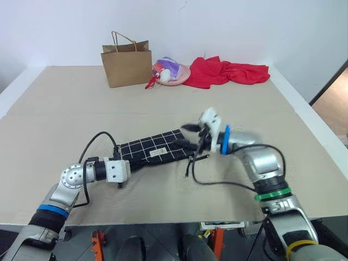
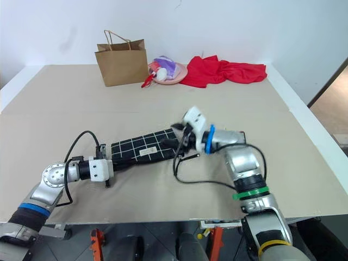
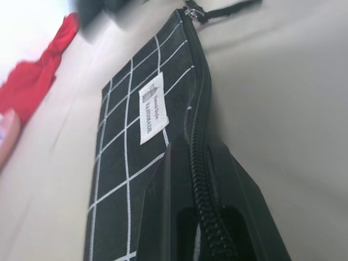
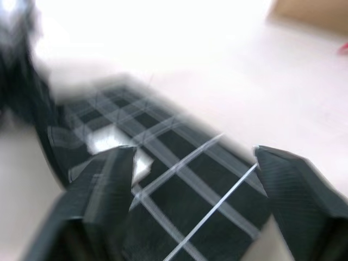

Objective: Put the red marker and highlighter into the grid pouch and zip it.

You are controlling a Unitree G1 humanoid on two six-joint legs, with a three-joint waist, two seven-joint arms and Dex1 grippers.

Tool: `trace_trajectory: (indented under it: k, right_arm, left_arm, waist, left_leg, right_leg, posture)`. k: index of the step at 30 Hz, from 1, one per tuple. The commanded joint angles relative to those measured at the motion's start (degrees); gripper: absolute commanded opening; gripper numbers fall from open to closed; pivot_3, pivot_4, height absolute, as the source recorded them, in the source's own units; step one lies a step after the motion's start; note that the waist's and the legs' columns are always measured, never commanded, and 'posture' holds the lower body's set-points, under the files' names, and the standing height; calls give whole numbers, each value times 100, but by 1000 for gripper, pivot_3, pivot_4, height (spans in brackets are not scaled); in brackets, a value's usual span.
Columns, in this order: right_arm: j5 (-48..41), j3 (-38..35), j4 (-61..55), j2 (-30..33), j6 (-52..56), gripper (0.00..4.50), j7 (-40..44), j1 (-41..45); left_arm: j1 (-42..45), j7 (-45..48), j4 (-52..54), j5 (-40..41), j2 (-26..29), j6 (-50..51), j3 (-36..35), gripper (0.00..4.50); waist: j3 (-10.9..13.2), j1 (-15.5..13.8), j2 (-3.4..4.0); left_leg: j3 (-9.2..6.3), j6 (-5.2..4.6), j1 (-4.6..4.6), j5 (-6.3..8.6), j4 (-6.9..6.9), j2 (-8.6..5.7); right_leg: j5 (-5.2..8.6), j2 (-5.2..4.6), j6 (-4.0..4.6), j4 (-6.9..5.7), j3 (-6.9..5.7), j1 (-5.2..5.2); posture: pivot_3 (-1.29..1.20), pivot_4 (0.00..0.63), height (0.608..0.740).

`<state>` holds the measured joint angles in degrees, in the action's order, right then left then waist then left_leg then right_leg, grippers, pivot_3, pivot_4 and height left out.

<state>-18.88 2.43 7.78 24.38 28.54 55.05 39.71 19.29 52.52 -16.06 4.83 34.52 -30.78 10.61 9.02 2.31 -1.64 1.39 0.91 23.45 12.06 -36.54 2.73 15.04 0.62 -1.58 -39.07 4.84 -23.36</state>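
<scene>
Pouch point(image 1: 155, 149) of black fabric with thin white grid lines and a small white label lies flat mid-table point(image 1: 65, 103), zipper closed. Left gripper point(image 3: 209, 217) is clamped on its zipper edge; right gripper point(image 4: 193, 163) hovers above, fingers spread, empty.
</scene>
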Motion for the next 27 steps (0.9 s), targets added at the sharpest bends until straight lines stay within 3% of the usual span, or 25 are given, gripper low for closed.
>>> trace_trajectory:
  k: [1, 9, 27]
  right_arm:
    - [-398, -506, -443, 350, 166, 3674, 55, 138]
    - [555, -258, -152, 808, -501, 3674, -643, -170]
    - [1073, 312, 345, 213, -734, 3674, -1143, -265]
  left_arm:
    - [152, -240, 674, 475, -198, 1017, -246, 0]
    - [422, -601, 1297, 807, -533, 2699, -425, 0]
    - [611, -958, 2045, 852, -753, 4212, -492, 0]
  waist:
    - [0, 4, -1]
    - [2, 49, -3]
    - [6, 46, -5]
  left_leg:
    - [0, 1, 3, 1, 0, -3]
    - [0, 2, -7, 5, 11, -2]
    - [2, 3, -7, 5, 12, -6]
  right_leg:
    - [1, 0, -2, 4, 0, 0]
    - [22, 15, -27, 5, 7, -2]
    - [22, 12, -26, 5, 10, -2]
  posture:
    - [0, 150, 740]
    - [0, 150, 740]
    - [0, 150, 740]
